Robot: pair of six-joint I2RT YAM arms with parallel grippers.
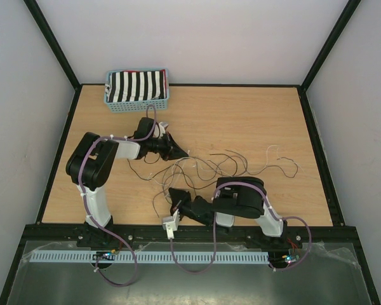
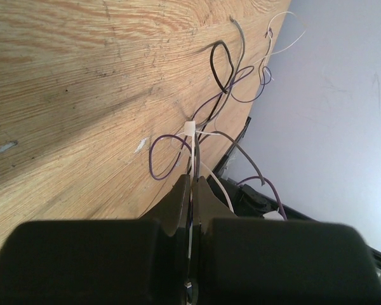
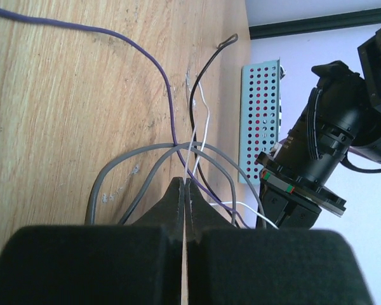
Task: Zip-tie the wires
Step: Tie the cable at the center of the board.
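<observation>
Left gripper (image 2: 192,189): fingers pressed together, pinching a white zip tie (image 2: 190,128) whose head sits just beyond the tips, where several of the wires (image 1: 223,166) gather. The wires lie in loose loops across the middle of the table (image 1: 254,114), running from the grippers off to the right. Right gripper (image 3: 183,189): fingers pressed together, a white strand meeting the seam; whether it is clamped I cannot tell.

Matt wood-grain table (image 1: 241,114) — plastic basket (image 1: 136,105)
</observation>
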